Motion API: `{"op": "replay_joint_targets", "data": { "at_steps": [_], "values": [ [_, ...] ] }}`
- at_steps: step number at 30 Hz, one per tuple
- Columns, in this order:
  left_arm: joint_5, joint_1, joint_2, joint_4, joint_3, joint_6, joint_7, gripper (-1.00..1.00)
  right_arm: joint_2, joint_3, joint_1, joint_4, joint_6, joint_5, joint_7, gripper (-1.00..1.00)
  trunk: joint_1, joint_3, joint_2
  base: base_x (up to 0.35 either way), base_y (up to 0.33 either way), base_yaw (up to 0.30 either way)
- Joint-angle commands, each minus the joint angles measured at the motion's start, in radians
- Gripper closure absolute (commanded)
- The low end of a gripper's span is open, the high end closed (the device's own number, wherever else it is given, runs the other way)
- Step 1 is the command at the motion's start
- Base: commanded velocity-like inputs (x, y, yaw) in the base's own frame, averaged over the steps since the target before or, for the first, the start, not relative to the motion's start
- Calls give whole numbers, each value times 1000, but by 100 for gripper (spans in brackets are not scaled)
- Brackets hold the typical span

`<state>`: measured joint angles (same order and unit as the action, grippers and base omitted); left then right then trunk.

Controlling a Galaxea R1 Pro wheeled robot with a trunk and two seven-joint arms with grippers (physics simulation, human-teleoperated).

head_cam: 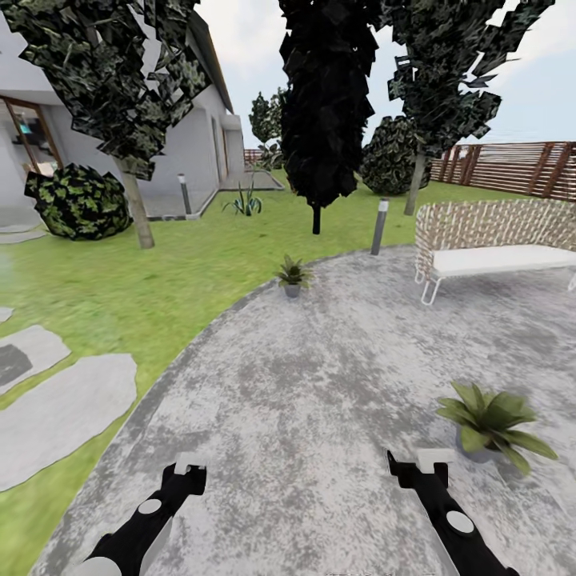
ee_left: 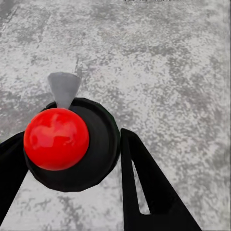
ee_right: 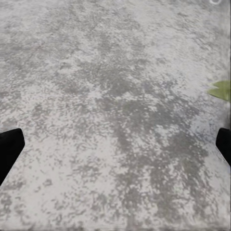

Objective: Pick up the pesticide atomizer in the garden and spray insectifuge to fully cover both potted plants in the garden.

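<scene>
Left pincer clamped on pesticide atomizer; right pincer apart, empty. Near plant beside right arm, far plant well apart. Risk: nozzle direction unclear, spray may miss.

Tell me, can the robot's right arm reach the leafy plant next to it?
Probably yes, or nearly. The plant sits on the stone patio just ahead and to the right of the right gripper, with nothing between them. The gripper is open and holds nothing. It may still need a small stretch forward.
</scene>
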<state>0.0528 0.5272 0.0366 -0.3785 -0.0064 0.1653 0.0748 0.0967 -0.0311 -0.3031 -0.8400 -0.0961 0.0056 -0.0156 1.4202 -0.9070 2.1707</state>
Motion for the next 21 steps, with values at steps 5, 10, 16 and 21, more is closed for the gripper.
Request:
{"op": "replay_joint_targets", "data": {
  "at_steps": [5,10,16,21],
  "values": [
    [6,0,1,1,-1,3,0,100,0,0,-1,1,-3,1,-1,-100,0,3,0,-27,-22,-261],
    [6,0,2,1,-1,3,1,100,0,0,-1,1,-3,1,-2,-100,0,7,0,-3,-3,-261],
    [6,0,2,0,-1,3,0,100,0,0,-1,0,-3,1,-2,-100,0,12,0,0,0,-261],
    [6,0,2,0,-1,3,0,100,0,0,-1,0,-3,1,-1,-100,0,16,0,0,0,-261]
  ]
}}
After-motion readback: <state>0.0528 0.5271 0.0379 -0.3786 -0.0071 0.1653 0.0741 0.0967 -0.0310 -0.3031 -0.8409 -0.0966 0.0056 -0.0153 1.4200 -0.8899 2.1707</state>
